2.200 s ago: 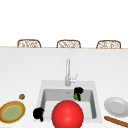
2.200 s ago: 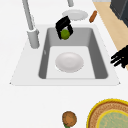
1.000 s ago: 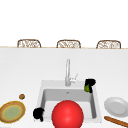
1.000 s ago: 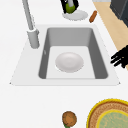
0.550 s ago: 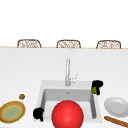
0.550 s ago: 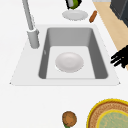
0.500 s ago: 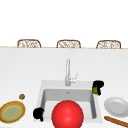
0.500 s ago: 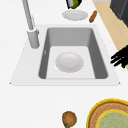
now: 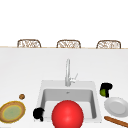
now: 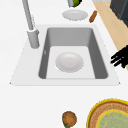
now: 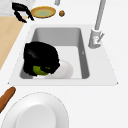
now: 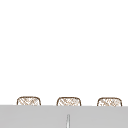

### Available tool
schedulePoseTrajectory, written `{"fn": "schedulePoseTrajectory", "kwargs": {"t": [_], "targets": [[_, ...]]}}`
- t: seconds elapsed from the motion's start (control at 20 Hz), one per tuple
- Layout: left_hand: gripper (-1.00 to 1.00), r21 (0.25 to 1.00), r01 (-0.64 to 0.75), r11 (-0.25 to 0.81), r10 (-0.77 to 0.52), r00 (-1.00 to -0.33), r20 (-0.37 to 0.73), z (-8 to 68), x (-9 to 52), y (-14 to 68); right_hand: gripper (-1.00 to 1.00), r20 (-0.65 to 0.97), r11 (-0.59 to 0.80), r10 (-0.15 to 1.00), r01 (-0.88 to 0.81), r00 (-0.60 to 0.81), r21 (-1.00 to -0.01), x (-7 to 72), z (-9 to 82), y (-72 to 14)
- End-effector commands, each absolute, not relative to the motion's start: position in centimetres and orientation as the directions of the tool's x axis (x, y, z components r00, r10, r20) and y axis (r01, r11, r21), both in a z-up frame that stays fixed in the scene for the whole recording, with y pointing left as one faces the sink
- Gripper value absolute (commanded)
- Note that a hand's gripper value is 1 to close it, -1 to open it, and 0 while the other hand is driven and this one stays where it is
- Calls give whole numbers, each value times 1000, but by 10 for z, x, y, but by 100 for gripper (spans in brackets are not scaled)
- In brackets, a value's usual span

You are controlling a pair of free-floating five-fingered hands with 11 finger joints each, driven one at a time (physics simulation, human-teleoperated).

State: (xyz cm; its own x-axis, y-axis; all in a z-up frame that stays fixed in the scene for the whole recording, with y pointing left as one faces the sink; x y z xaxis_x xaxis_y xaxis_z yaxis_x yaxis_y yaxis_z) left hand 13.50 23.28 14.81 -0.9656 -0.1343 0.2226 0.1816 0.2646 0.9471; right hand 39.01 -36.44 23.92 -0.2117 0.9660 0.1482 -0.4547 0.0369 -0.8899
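right hand [image 9: 106,87] — fingers curled round a green fruit [image 9: 102,92] (above the counter).

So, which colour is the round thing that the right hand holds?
Green. The round thing shows best in the right side view, under the curled fingers of the right hand.

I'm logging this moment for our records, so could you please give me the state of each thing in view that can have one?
right hand: shut on the green fruit, above the counter beside the white plate
green fruit: held, off the counter
left hand: idle at the sink's front left corner
white plate: bare, flat on the counter
bowl in the sink: upright, holding nothing
faucet: no water running
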Motion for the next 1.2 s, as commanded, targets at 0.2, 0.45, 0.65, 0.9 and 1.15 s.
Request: {"fn": "schedulePoseTrajectory", "kwargs": {"t": [0.2, 0.45, 0.65, 0.9, 1.15], "targets": [[0, 947, 182, 265, -134, -966, 223, 148, 135, 233, 100, 219, 102, 952, -453, -212, -886, 385, 219, -421], [0, 947, 182, 265, -134, -966, 223, 148, 135, 233, 100, 242, 121, 947, -464, -210, -877, 380, 194, -455], [0, 947, 182, 265, -134, -966, 223, 148, 135, 233, 100, 234, 106, 951, -496, -203, -862, 383, 169, -479], [0, 947, 182, 265, -134, -966, 223, 148, 135, 233, 100, 195, 78, 958, -457, -213, -886, 389, 126, -505], [0, 947, 182, 265, -134, -966, 223, 148, 135, 233, 100, 137, 17, 969, -498, -205, -867, 423, 86, -498]]}}
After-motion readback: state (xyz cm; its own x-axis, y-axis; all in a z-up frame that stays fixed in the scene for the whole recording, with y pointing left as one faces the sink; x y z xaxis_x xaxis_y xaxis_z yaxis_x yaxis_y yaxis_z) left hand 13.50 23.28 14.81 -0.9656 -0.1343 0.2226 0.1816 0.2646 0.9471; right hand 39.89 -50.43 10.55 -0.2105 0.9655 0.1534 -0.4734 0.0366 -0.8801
